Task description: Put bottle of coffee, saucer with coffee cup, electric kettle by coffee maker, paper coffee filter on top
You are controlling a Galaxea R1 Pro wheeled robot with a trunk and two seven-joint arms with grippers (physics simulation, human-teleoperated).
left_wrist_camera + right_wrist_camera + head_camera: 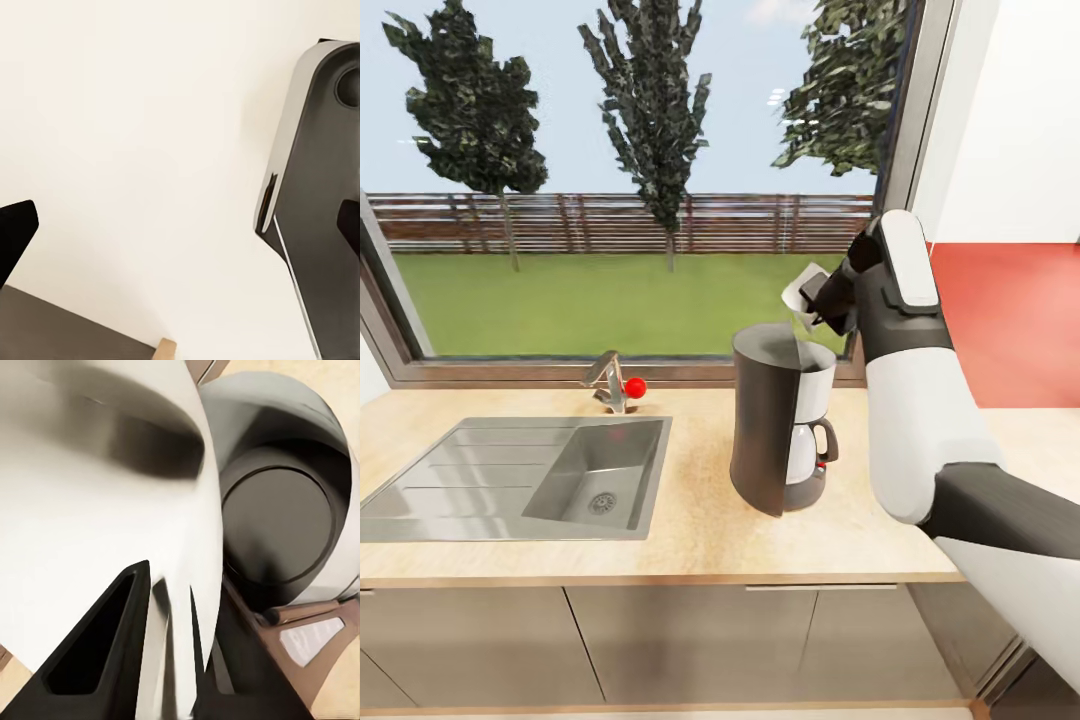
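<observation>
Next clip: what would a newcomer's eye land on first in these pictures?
The right gripper holds a paper coffee filter, white, just above and behind the open top of the coffee maker. That machine stands on the kitchen countertop, to the right of the steel sink. In the right wrist view the filter looms large between the dark fingers.

White paper coffee filter [800, 291] above coffee maker [778, 430]

One coffee maker [780, 428] stands on the desk [690, 530], and one paper coffee filter [803, 290] is up above it. The desk has one sink [520, 478] with one faucet [608, 380], and three trees [650, 100] stand outside one window [630, 180].
</observation>
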